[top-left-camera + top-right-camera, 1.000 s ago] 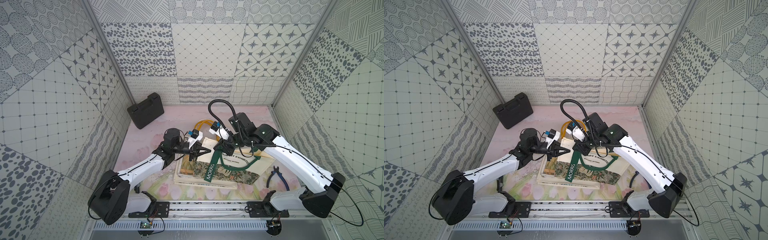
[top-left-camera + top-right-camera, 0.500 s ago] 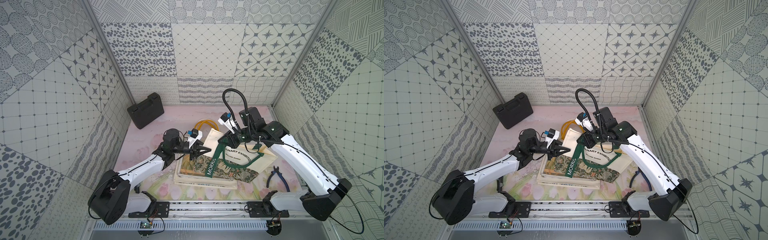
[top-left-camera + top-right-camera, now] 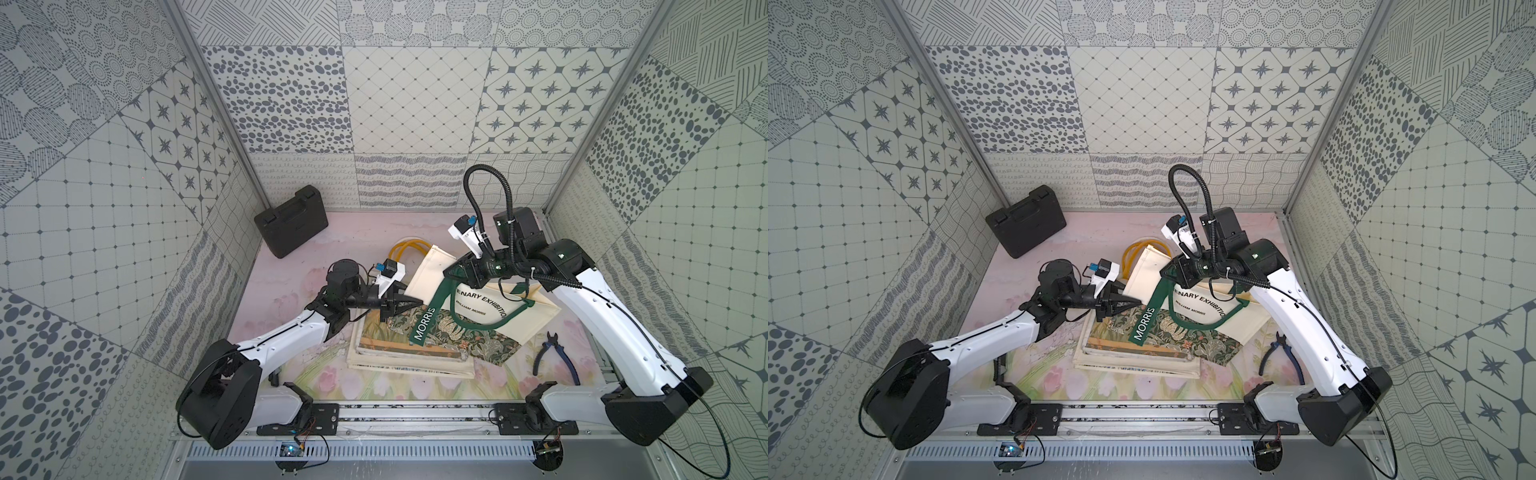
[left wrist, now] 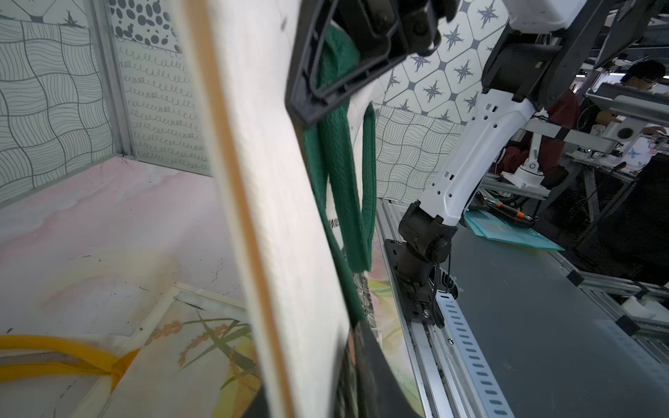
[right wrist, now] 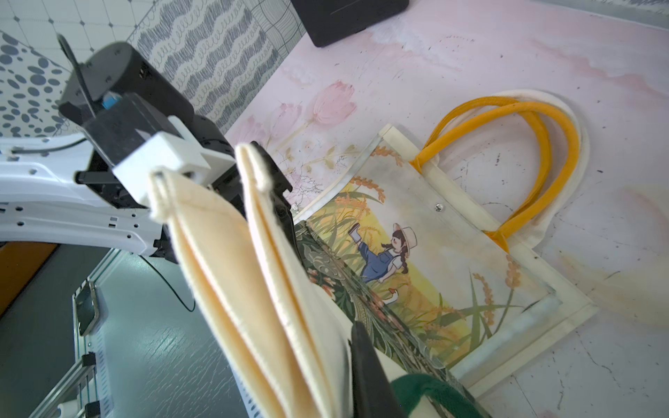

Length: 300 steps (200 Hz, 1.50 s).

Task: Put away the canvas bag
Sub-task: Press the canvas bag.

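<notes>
The canvas bag [image 3: 482, 309] hangs tilted over the middle of the table [image 3: 332, 249], its mouth end raised and its flowered bottom trailing onto the pile of flat bags [image 3: 395, 353] beneath. The right gripper [image 3: 455, 275] has its jaws pinched on the bag's cream top edge. The left gripper [image 3: 405, 305] sits right at the bag's cream edge, but I can't make out whether its jaws grip it or stand clear.

Patterned grey-and-white walls [image 3: 395, 104] enclose a pale pink floor [image 3: 353, 232] (painted with tulips), evenly lit.
</notes>
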Tool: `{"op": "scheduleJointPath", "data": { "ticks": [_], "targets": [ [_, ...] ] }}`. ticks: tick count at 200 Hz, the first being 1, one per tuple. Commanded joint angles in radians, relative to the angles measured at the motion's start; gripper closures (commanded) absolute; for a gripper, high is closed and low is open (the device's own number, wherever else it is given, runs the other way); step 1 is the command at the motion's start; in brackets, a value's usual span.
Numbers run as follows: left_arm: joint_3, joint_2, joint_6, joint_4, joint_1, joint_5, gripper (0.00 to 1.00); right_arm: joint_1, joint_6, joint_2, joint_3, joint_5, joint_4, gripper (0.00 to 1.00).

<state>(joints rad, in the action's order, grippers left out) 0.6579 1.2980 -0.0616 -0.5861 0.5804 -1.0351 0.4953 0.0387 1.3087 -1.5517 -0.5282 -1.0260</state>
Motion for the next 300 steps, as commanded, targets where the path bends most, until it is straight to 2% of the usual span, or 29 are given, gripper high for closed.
{"op": "scheduleJointPath", "data": {
  "ticks": [1, 14, 18, 27, 60, 69, 78, 84, 92, 117, 123, 128, 135, 141, 163, 168, 172, 176, 181, 210, 220, 228, 258, 264, 270, 283, 290, 294, 300],
  "targets": [
    [-0.014, 0.004, 0.047, 0.146, 0.015, -0.05, 0.69, -0.026, 0.034, -0.063, -0.097, -0.017, 0.177, 1.0],
    [-0.014, 0.004, 0.072, 0.181, 0.016, -0.042, 0.71, -0.029, 0.03, -0.064, -0.109, -0.017, 0.169, 1.0],
    [-0.014, 0.003, 0.078, 0.188, 0.017, -0.042, 0.77, -0.029, 0.03, -0.066, -0.112, -0.018, 0.167, 1.0],
    [-0.014, 0.002, 0.096, 0.207, 0.018, -0.047, 1.0, -0.031, 0.027, -0.068, -0.115, -0.016, 0.164, 1.0],
    [-0.017, -0.01, 0.121, 0.253, 0.027, -0.034, 1.0, -0.037, 0.009, -0.073, -0.129, 0.002, 0.146, 1.0],
    [-0.017, -0.011, 0.117, 0.258, 0.028, -0.024, 0.77, -0.039, 0.002, -0.074, -0.132, 0.013, 0.139, 1.0],
    [-0.02, -0.013, 0.115, 0.258, 0.03, -0.02, 0.74, -0.04, -0.004, -0.073, -0.136, 0.022, 0.132, 1.0],
    [-0.023, -0.013, 0.119, 0.258, 0.031, -0.021, 0.8, -0.041, -0.008, -0.075, -0.139, 0.029, 0.128, 1.0],
    [-0.024, -0.016, 0.128, 0.26, 0.034, -0.028, 1.0, -0.041, -0.014, -0.077, -0.142, 0.039, 0.126, 1.0],
    [-0.032, -0.017, 0.134, 0.269, 0.046, -0.014, 1.0, -0.046, -0.033, -0.089, -0.14, 0.06, 0.122, 1.0],
    [-0.032, -0.017, 0.13, 0.269, 0.048, -0.006, 0.86, -0.046, -0.036, -0.089, -0.14, 0.061, 0.121, 1.0],
    [-0.034, -0.016, 0.129, 0.27, 0.051, 0.0, 0.83, -0.046, -0.037, -0.089, -0.141, 0.062, 0.122, 1.0],
    [-0.036, -0.017, 0.133, 0.27, 0.054, 0.0, 0.88, -0.047, -0.037, -0.088, -0.14, 0.063, 0.122, 1.0],
    [-0.039, -0.017, 0.138, 0.27, 0.058, -0.001, 1.0, -0.048, -0.037, -0.088, -0.139, 0.066, 0.123, 1.0],
    [-0.044, -0.02, 0.145, 0.278, 0.067, 0.009, 1.0, -0.05, -0.045, -0.093, -0.133, 0.094, 0.131, 1.0],
    [-0.044, -0.02, 0.141, 0.279, 0.067, 0.017, 0.88, -0.049, -0.052, -0.096, -0.131, 0.101, 0.135, 1.0],
    [-0.044, -0.018, 0.136, 0.279, 0.068, 0.024, 0.86, -0.05, -0.06, -0.099, -0.125, 0.108, 0.141, 1.0],
    [-0.045, -0.017, 0.136, 0.279, 0.068, 0.025, 0.89, -0.049, -0.067, -0.104, -0.115, 0.117, 0.152, 1.0],
    [-0.046, -0.016, 0.143, 0.282, 0.07, 0.017, 1.0, -0.049, -0.077, -0.111, -0.099, 0.127, 0.169, 1.0],
    [-0.046, -0.017, 0.16, 0.29, 0.077, 0.055, 1.0, -0.049, -0.399, -0.215, 0.129, -0.043, 0.316, 1.0],
    [-0.044, -0.017, 0.157, 0.287, 0.078, 0.067, 0.9, -0.052, -0.437, -0.265, 0.224, -0.06, 0.422, 1.0],
    [-0.043, -0.019, 0.162, 0.286, 0.081, 0.061, 1.0, -0.057, -0.481, -0.284, 0.275, -0.091, 0.476, 1.0],
    [-0.034, -0.022, 0.178, 0.306, 0.09, 0.072, 1.0, -0.063, -0.664, -0.267, 0.314, -0.205, 0.467, 1.0],
    [-0.032, -0.02, 0.174, 0.31, 0.091, 0.082, 0.85, -0.062, -0.685, -0.275, 0.333, -0.218, 0.493, 1.0],
    [-0.032, -0.018, 0.173, 0.31, 0.093, 0.087, 0.82, -0.061, -0.7, -0.284, 0.354, -0.228, 0.529, 1.0],
    [-0.03, -0.016, 0.189, 0.317, 0.095, 0.085, 0.96, -0.062, -0.743, -0.304, 0.384, -0.259, 0.593, 1.0],
    [-0.032, -0.016, 0.188, 0.317, 0.1, 0.101, 0.98, -0.063, -0.766, -0.309, 0.394, -0.276, 0.617, 1.0],
    [-0.032, -0.015, 0.188, 0.318, 0.101, 0.112, 0.96, -0.063, -0.772, -0.309, 0.396, -0.28, 0.631, 1.0],
    [-0.032, -0.014, 0.184, 0.318, 0.104, 0.127, 0.82, -0.062, -0.782, -0.307, 0.393, -0.282, 0.642, 1.0]
  ]
}}
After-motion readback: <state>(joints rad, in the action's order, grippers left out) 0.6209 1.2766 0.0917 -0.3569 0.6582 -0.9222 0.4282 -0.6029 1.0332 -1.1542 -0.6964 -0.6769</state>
